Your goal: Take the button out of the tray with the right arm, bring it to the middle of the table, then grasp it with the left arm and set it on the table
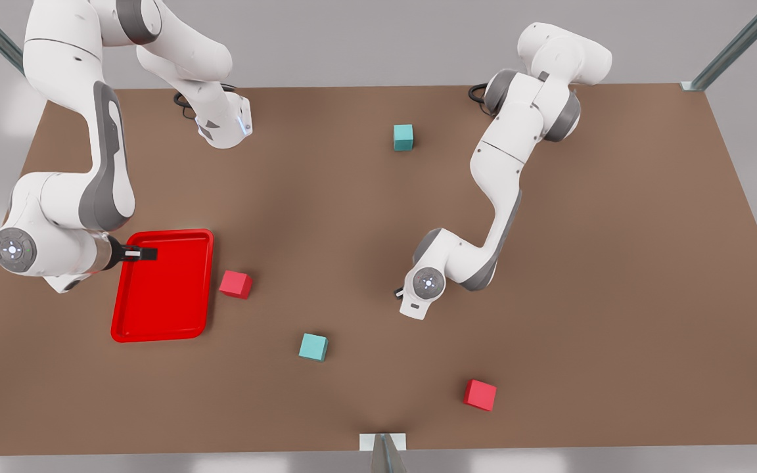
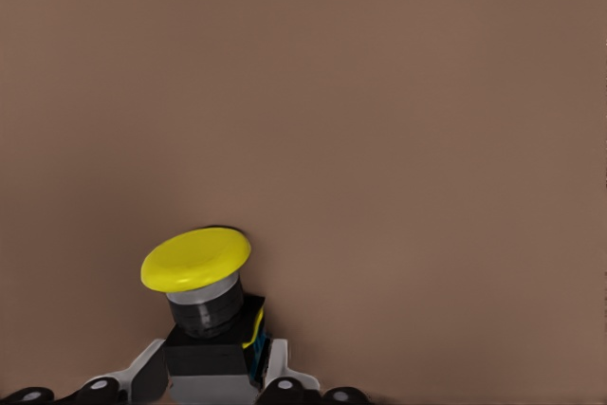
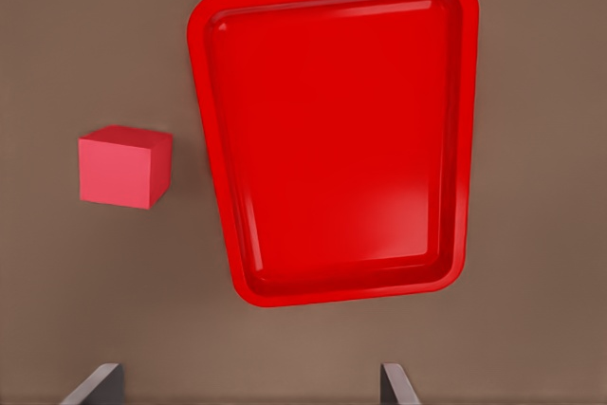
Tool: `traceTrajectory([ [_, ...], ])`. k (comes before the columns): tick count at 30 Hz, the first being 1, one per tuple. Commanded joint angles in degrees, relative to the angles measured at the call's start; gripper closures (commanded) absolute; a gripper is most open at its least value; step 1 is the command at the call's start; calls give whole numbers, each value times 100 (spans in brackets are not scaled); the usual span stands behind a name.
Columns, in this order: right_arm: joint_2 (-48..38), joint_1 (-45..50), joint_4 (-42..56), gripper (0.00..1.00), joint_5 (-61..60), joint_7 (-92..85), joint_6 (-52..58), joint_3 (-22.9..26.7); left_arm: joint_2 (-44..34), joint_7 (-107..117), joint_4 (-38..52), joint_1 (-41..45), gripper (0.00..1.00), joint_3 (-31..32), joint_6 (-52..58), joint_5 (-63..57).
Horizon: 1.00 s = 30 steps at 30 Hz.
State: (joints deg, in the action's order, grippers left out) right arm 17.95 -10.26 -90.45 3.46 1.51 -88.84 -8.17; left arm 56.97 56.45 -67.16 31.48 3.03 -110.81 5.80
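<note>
The big brown counter (image 1: 615,263) holds everything. On the front view's left sits the red tray (image 1: 161,322), and it has nothing in it. A red cube (image 1: 236,284) rests just beside the tray, and more red and teal cubes lie farther off.

The right arm (image 1: 69,217) reaches over the tray's far edge. The right pincer (image 1: 148,253) hangs above the tray with its two fingers (image 3: 95,386) spread wide and nothing between them. This arm waits.

The left arm (image 1: 503,197) bends down near the middle of the counter. The left pincer (image 2: 218,377) is closed tight on the dark body of the button (image 2: 197,259), with the yellow cap poking out in front.

I think the button is about to be set down. If the pincer lets go too high or tilted, the button could tip over or roll away. It looks top-heavy, so it may not land upright.
</note>
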Motion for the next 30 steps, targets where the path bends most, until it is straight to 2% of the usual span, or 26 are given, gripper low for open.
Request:
traceTrajectory([
  [1,16,-2,1,0,-3,-81,-2,-1,-11,-143,10,-2,43,-4,33,0],
  [2,16,-2,10,0,-3,-81,-2,-1,-11,-134,19,-2,50,-4,50,0],
  [4,16,7,10,0,-3,-81,-2,-1,-28,-126,19,-2,55,5,68,9],
  [6,16,7,10,0,-3,-81,-2,-1,-116,-117,36,-28,55,5,199,9],
  [7,16,7,19,0,-12,-72,-20,-1,-292,-134,98,-54,55,13,639,17],
  [12,16,7,19,0,-3,-80,-11,-1,-679,129,124,-72,55,-109,745,-44],
  [14,16,7,28,0,-3,-81,-11,-1,-679,472,256,16,55,-584,692,-44],
  [17,16,7,28,0,-12,-72,-2,-1,-679,1658,221,86,55,-698,-477,-773],
  [23,-98,-37,54,0,-3,-54,-81,-1,-512,5620,-69,402,55,-734,-1048,-3945],
  [25,-467,-64,28,0,-29,-37,-134,-10,-354,6684,-148,613,55,-847,-1048,-4254],
  [26,-626,-2,-104,0,-21,-37,-371,-10,-152,7273,-140,1008,55,-1321,-1048,-4245],
  [27,-713,7,-104,0,-29,-45,-371,-18,-28,7661,-139,1229,55,-1542,-1040,-4245],
  [29,-696,-29,71,0,-109,-72,-345,-10,218,8083,-148,1624,55,-1946,-969,-4237],
  [30,-635,15,194,0,-100,-89,-292,-10,271,8119,-148,1686,55,-1946,-961,-4245],
])
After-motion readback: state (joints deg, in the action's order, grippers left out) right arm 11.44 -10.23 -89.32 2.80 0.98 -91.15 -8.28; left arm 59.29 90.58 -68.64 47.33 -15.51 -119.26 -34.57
